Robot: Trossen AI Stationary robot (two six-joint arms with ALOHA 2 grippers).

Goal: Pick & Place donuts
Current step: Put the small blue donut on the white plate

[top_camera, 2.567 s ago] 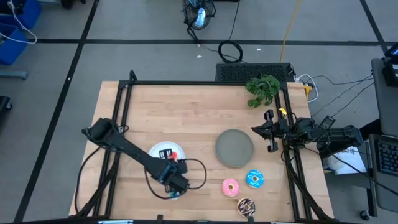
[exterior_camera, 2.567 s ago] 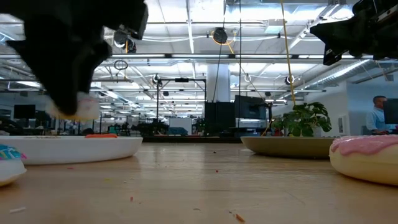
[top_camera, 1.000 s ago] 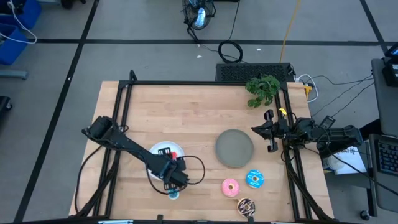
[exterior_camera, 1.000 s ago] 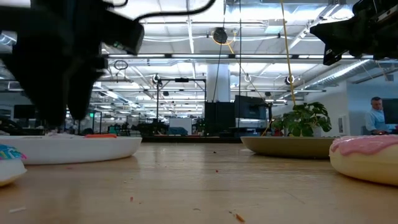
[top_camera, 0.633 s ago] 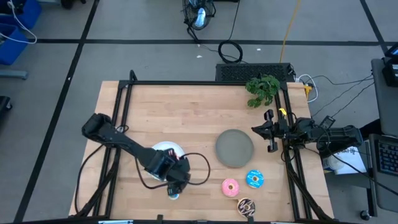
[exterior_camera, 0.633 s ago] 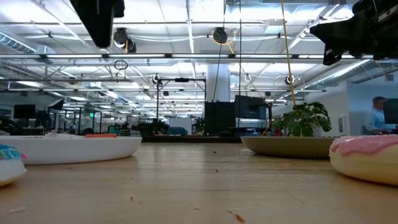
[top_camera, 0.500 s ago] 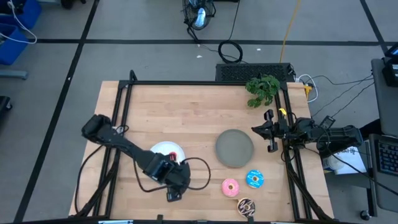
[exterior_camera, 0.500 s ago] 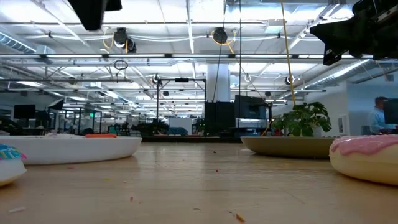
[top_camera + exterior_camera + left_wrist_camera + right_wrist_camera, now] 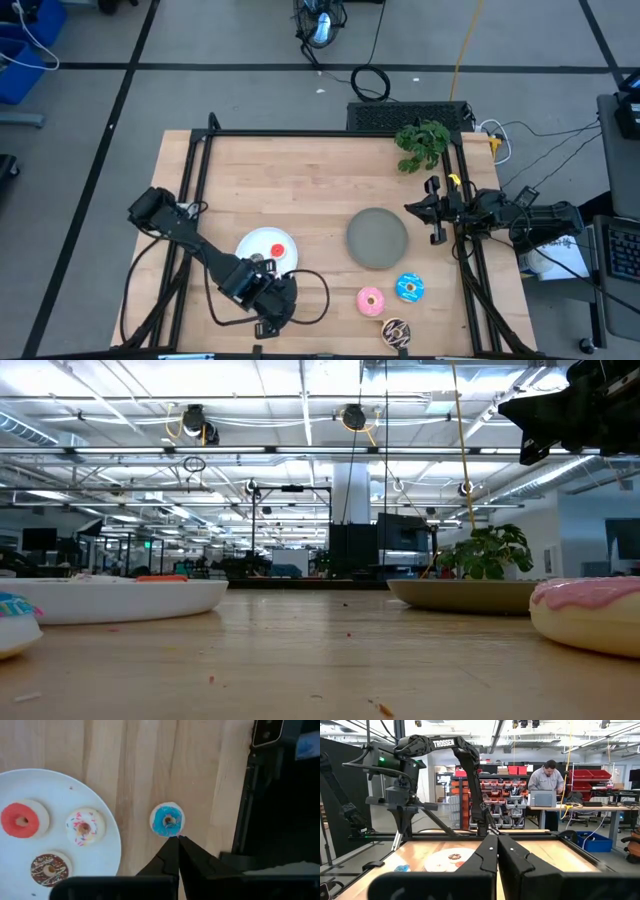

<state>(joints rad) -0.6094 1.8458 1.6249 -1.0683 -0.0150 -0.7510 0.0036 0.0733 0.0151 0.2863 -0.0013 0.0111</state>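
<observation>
Three tiny donuts lie flat on the white plate (image 9: 50, 785): red (image 9: 24, 820), whitish sprinkled (image 9: 85, 826) and brown (image 9: 49, 867). The tiny blue donut (image 9: 168, 819) lies on the wood beside the plate, near the table's near edge. My left gripper (image 9: 177, 840) hangs shut high above that blue donut, touching nothing; in the high view the left gripper (image 9: 266, 312) hides it. The larger pink donut (image 9: 371, 299), blue donut (image 9: 408, 288) and dark brown sprinkled donut (image 9: 396, 332) lie on the table near the grey plate (image 9: 377, 238). My right gripper (image 9: 497, 840) waits shut at the table's right edge.
The black table frame (image 9: 250, 795) runs along the near edge close to the tiny blue donut. A potted plant (image 9: 422, 143) stands at the far right corner. Bare wood spreads across the far half of the table. A person (image 9: 547, 777) stands in the room beyond.
My left gripper has risen from the white plate, out of the low view, and moved toward the table's near edge until it hangs over the tiny blue donut. The whitish donut stays on the plate.
</observation>
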